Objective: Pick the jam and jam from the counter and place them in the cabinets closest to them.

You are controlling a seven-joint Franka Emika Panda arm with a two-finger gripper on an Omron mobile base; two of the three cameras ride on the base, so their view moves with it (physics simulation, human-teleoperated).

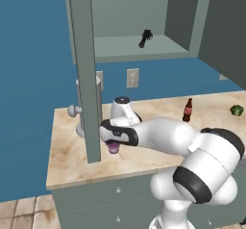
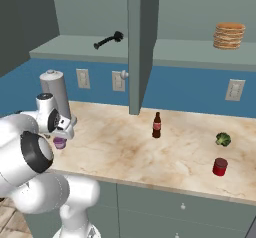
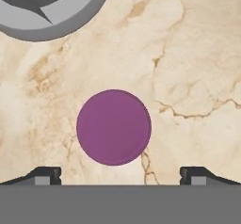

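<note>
The purple jam (image 3: 114, 127) stands on the marbled counter (image 3: 188, 68), seen from straight above with its round lid between my two spread fingertips (image 3: 47, 175). My gripper (image 3: 120, 176) is open and hangs just over the jar, apart from it. From the left the same purple jam (image 1: 113, 147) peeks out under the hand (image 1: 115, 134); from the right it shows as the purple jam (image 2: 60, 142) below the gripper (image 2: 62, 127). The dark red jam (image 2: 219, 166) sits far right on the counter (image 2: 150, 157). The cabinets (image 1: 139, 26) above stand open with a pale shelf.
A grey canister (image 2: 55, 94) stands right behind the purple jar. An open cabinet door (image 1: 86, 74) hangs edge-on beside my hand. A brown bottle (image 2: 156, 125), a green leafy ball (image 2: 223, 139), a dark tool (image 2: 107, 40) and stacked pancakes (image 2: 229, 35) are also around.
</note>
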